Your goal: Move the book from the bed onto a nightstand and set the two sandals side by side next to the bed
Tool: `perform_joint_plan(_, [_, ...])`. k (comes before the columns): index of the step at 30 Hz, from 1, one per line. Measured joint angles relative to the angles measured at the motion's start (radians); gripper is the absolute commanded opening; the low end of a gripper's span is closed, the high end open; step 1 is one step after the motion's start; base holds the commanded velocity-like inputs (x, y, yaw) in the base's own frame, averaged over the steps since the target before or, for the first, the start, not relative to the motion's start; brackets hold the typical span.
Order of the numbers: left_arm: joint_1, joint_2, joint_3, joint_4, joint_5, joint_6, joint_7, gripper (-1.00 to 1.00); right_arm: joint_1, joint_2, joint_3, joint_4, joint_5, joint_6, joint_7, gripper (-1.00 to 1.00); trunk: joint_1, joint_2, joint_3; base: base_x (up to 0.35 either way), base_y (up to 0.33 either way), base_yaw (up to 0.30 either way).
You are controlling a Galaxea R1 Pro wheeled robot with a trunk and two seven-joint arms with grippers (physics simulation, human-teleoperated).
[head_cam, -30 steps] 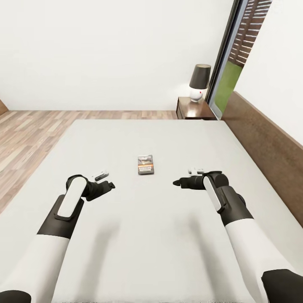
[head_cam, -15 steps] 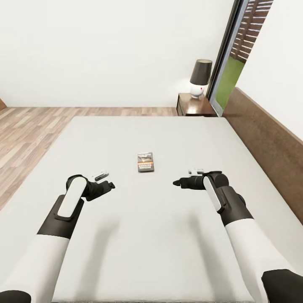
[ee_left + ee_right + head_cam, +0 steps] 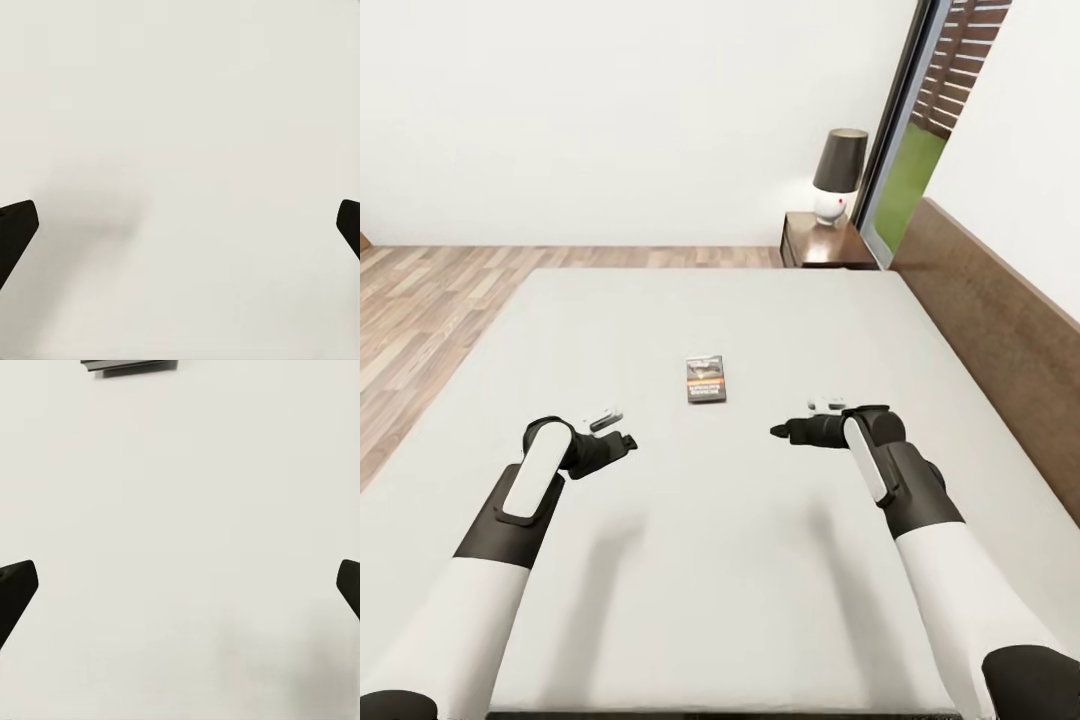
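The book (image 3: 705, 379), dark-covered with orange-white lettering, lies flat near the middle of the bed's grey mattress (image 3: 760, 560). My left gripper (image 3: 624, 441) hovers over the mattress short of the book and to its left. My right gripper (image 3: 778, 431) hovers to the book's right. In the left wrist view the gripper (image 3: 180, 225) is open over bare mattress. In the right wrist view the gripper (image 3: 180, 585) is open too, with the book's edge (image 3: 129, 365) ahead of it. The nightstand (image 3: 825, 245) stands beyond the bed's far right corner. The sandals are out of view.
A lamp (image 3: 837, 176) with a dark shade stands on the nightstand. The brown headboard (image 3: 990, 330) runs along the bed's right side, with a tall window (image 3: 910, 170) behind it. Wood-plank floor (image 3: 420, 310) lies left of and beyond the bed.
The whole picture has shifted slightly, with book, nightstand and lamp sitting higher, so the camera has moved. Both arms hold the same pose, grippers still open.
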Motion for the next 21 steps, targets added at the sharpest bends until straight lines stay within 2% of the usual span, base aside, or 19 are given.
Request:
perform_joint_plan(3, [-0.022,-0.008,-0.007,0.025,0.003,-0.008,-0.003,1.00,-0.048,0.004,-0.002,0.034,0.001,0.000,-0.004,1.00,0.000,0.000,-0.005,0.000,0.000,0.000])
perform_joint_plan(7, [-0.106,-0.015,-0.008,0.053,0.006,-0.011,-0.002,1.00,-0.163,0.007,-0.004,0.116,0.002,0.000,-0.008,1.00,0.000,0.000,-0.011,0.000,0.000,0.000])
perform_joint_plan(12, [-0.208,-0.035,-0.009,0.098,0.010,-0.012,0.001,1.00,-0.347,0.007,-0.007,0.283,0.002,-0.004,-0.008,1.00,0.000,0.000,-0.019,0.000,0.000,0.000])
perform_joint_plan(13, [-0.232,-0.051,-0.011,0.114,0.010,-0.012,0.002,1.00,-0.418,0.007,-0.009,0.366,0.002,-0.011,-0.007,1.00,0.000,0.000,-0.020,0.000,0.000,0.000])
perform_joint_plan(16, [-0.254,-0.076,-0.010,0.146,0.009,-0.012,0.001,1.00,-0.511,0.007,-0.012,0.484,0.003,-0.031,-0.006,1.00,0.000,0.000,-0.025,0.000,0.000,0.000])
perform_joint_plan(17, [-0.254,-0.076,-0.010,0.146,0.008,-0.011,0.001,1.00,-0.512,0.007,-0.012,0.485,0.003,-0.031,-0.006,1.00,0.000,0.000,-0.027,0.000,0.000,0.000])
perform_joint_plan(19, [-0.263,-0.087,-0.011,0.184,0.009,-0.014,-0.002,1.00,-0.558,0.008,-0.015,0.539,0.001,-0.050,-0.007,1.00,0.000,0.000,-0.030,0.000,0.000,0.000])
perform_joint_plan(21, [-0.269,-0.091,-0.011,0.208,0.010,-0.016,-0.004,1.00,-0.576,0.008,-0.018,0.559,0.001,-0.057,-0.007,1.00,0.000,0.000,-0.033,0.000,0.000,0.000])
